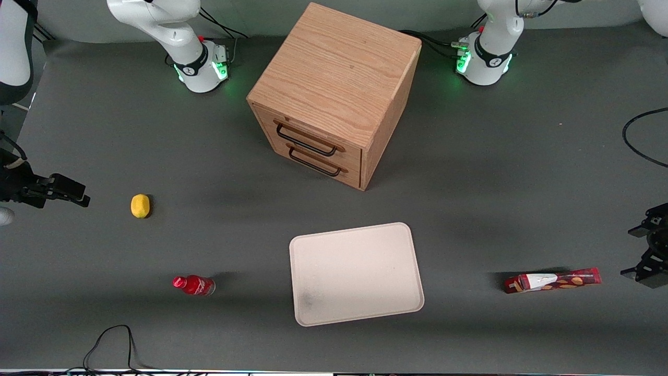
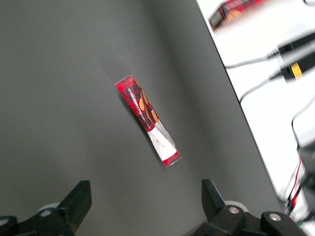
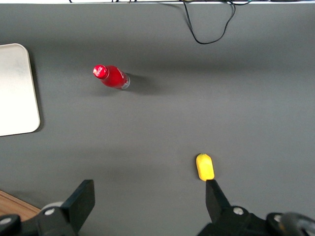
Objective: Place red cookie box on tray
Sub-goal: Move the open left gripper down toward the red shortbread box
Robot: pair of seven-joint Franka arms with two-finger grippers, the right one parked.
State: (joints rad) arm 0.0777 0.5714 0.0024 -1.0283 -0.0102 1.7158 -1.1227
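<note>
The red cookie box lies flat on the grey table toward the working arm's end, its white patch pointing toward the tray. It also shows in the left wrist view, lying at a slant. The cream-white tray lies flat near the middle of the table, nearer the front camera than the cabinet, with a faint grey smudge at one corner. It holds nothing. My left gripper hovers at the table's end beside the box, a little past its dark-red end. In the left wrist view the gripper is open and empty, apart from the box.
A wooden two-drawer cabinet stands farther from the front camera than the tray. A small red bottle and a yellow lemon lie toward the parked arm's end. The table edge runs close to the box, with cables past it.
</note>
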